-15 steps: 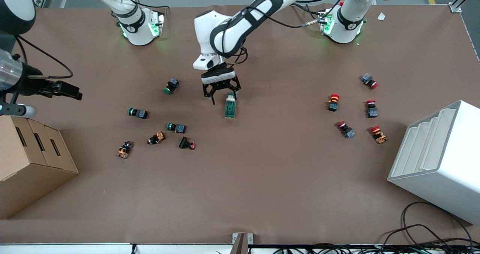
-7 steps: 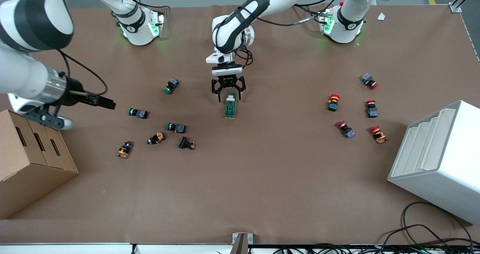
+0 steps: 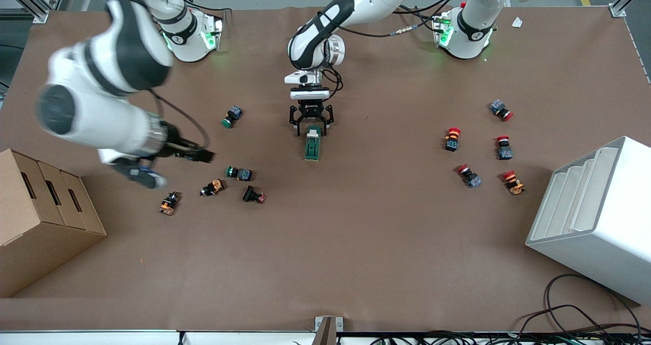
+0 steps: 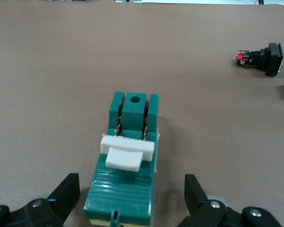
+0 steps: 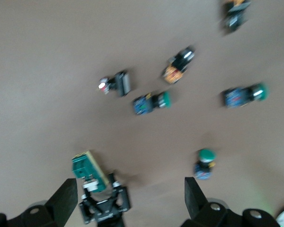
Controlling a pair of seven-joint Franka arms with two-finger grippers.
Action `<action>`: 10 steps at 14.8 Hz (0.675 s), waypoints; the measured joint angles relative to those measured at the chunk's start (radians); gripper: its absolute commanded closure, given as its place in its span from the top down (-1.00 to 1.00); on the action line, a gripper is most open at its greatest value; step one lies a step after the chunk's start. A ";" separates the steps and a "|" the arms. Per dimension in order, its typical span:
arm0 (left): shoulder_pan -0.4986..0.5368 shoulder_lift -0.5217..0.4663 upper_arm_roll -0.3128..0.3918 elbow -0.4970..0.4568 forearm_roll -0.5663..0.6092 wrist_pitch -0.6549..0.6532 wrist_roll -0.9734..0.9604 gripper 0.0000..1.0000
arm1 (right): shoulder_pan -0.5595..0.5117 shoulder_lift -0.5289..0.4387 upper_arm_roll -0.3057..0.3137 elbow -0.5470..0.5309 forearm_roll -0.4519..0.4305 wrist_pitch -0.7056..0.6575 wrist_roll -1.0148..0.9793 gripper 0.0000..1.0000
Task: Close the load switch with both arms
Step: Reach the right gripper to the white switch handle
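The load switch [image 3: 312,144] is a dark-green block with a white lever [image 4: 125,152] at its end toward the robots' bases, lying mid-table. My left gripper [image 3: 311,130] is open and low, one finger on each side of the switch's lever end [image 4: 128,182], not touching it. My right gripper [image 3: 198,155] is open and empty in the air over the push buttons at the right arm's end. The right wrist view shows the switch [image 5: 87,170] and the left gripper [image 5: 104,206] farther off.
Green, orange and black push buttons [image 3: 239,173] lie scattered at the right arm's end. Several red-capped ones [image 3: 451,139] lie at the left arm's end. A cardboard box [image 3: 40,218] and a white rack [image 3: 595,218] stand at the table's ends, nearer the camera.
My right arm has swung in from the table's edge toward the switch, now over the push buttons. My left gripper has turned and settled around the switch's lever end.
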 measured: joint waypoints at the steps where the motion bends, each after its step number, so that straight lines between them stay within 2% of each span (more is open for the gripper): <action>1: -0.004 0.003 0.000 0.000 0.007 -0.008 0.000 0.96 | 0.038 0.029 0.001 -0.001 0.010 0.029 0.034 1.00; 5: -0.015 0.009 0.004 0.000 0.023 -0.030 -0.001 0.97 | 0.165 0.128 0.002 -0.036 0.020 0.208 0.171 1.00; 8: -0.025 0.018 0.004 -0.001 0.049 -0.059 -0.031 0.97 | 0.283 0.158 0.004 -0.147 0.023 0.436 0.288 1.00; 10: -0.033 0.025 0.006 0.000 0.061 -0.078 -0.045 0.97 | 0.363 0.173 0.004 -0.208 0.024 0.527 0.344 1.00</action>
